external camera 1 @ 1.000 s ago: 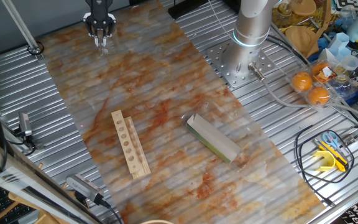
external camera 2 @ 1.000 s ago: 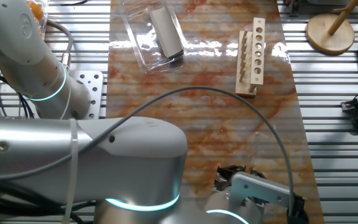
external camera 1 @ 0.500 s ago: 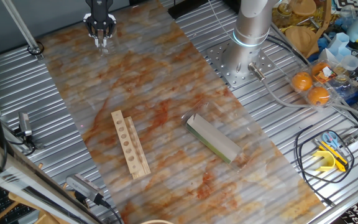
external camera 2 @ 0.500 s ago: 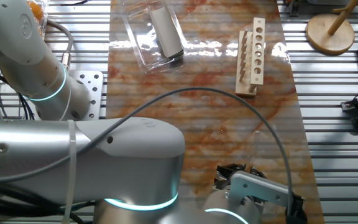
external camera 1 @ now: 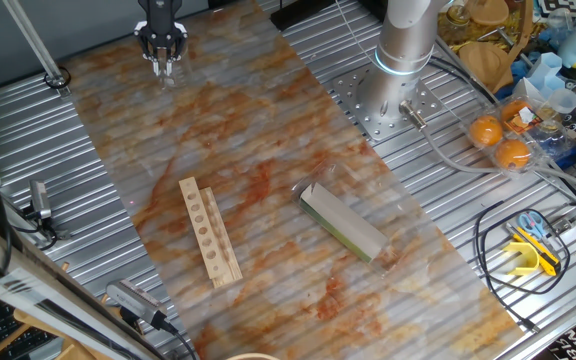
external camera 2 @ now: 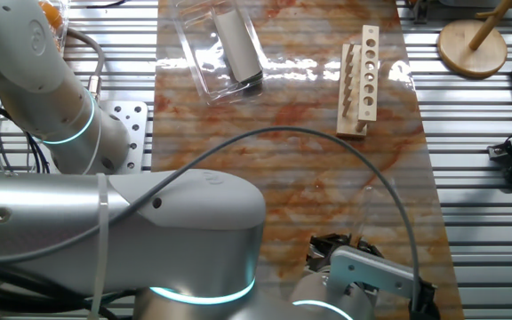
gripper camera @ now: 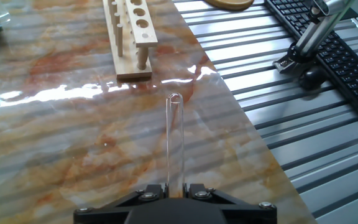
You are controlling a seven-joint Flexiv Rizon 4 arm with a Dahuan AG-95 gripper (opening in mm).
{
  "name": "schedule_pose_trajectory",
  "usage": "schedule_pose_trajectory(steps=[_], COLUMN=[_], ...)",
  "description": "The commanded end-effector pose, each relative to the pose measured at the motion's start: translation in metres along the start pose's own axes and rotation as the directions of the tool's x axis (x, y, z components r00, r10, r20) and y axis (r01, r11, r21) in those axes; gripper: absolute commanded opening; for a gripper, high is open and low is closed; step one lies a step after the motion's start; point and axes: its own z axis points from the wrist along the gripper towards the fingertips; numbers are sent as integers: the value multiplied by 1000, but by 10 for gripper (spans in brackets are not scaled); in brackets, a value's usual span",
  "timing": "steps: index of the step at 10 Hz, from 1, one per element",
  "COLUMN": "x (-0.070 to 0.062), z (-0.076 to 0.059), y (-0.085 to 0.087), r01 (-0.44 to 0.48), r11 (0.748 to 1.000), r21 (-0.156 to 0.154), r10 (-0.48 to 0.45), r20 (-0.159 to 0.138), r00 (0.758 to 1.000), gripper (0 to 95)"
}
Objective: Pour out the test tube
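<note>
A clear glass test tube sticks straight out from between my fingers in the hand view, its rounded end pointing at the marbled table top. My gripper is shut on the test tube's near end. In one fixed view my gripper hangs over the far left end of the table top. The tube is too thin to make out there. A wooden test tube rack lies ahead of the tube tip; the rack is also plain in one fixed view.
A clear plastic tray holding a grey-green box lies right of the rack. The arm's base stands on ribbed metal. Oranges and clutter fill the right edge. A keyboard and a metal clamp sit beyond the table edge.
</note>
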Motion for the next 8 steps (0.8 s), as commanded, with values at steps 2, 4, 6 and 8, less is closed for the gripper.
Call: schedule_pose_trajectory(steps=[2, 4, 6, 8], x=[-4, -5, -4, -2], z=[-2, -1, -1, 0], y=[1, 1, 1, 2], r01=[-5, -2, 6, 10], r11=[1000, 1000, 1000, 1000], r21=[-3, -1, 1, 2], r10=[5, 2, -6, -10], r20=[-1, -9, -13, -15], r00=[1000, 1000, 1000, 1000], gripper=[0, 0, 0, 0])
